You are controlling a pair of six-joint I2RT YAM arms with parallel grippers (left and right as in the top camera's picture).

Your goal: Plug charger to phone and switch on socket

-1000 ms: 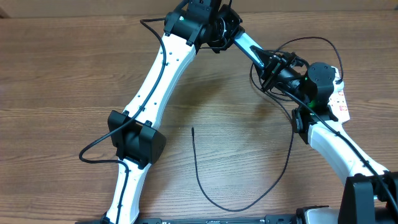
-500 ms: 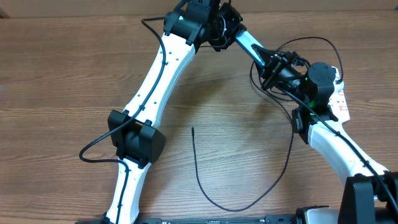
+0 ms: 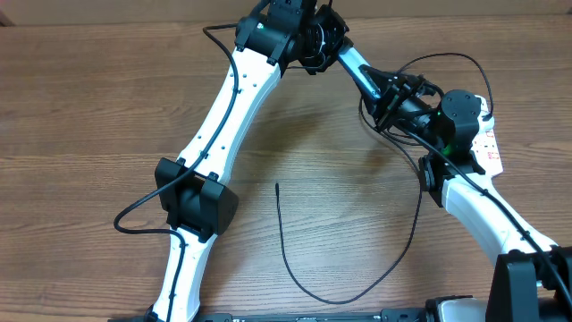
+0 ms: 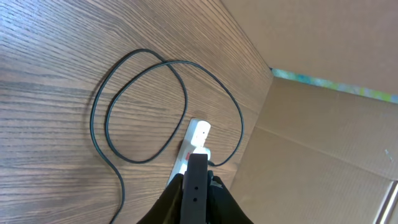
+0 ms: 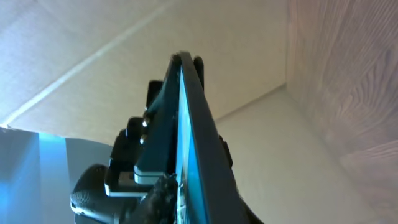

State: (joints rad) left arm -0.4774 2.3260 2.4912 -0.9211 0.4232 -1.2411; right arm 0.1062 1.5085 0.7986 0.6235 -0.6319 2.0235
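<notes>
The phone (image 3: 357, 64) is held in the air between both grippers at the back of the table. It is seen edge-on, with a teal screen in the right wrist view (image 5: 193, 124). My left gripper (image 3: 332, 46) is shut on its far end; the left wrist view shows the dark phone edge (image 4: 198, 186) between the fingers (image 4: 198, 202). My right gripper (image 3: 386, 89) is opening at its near end (image 5: 186, 199). The charger (image 3: 304, 286) lies on the table, its small tip (image 3: 277, 185) free at the centre, with loops near the socket (image 4: 180, 93). The white socket (image 3: 489, 148) lies partly under my right arm and also shows in the left wrist view (image 4: 198, 134).
A brown cardboard wall (image 3: 447, 7) runs along the back of the table and stands close behind the socket (image 4: 311, 137). The wooden tabletop (image 3: 89, 107) stretches out to the left.
</notes>
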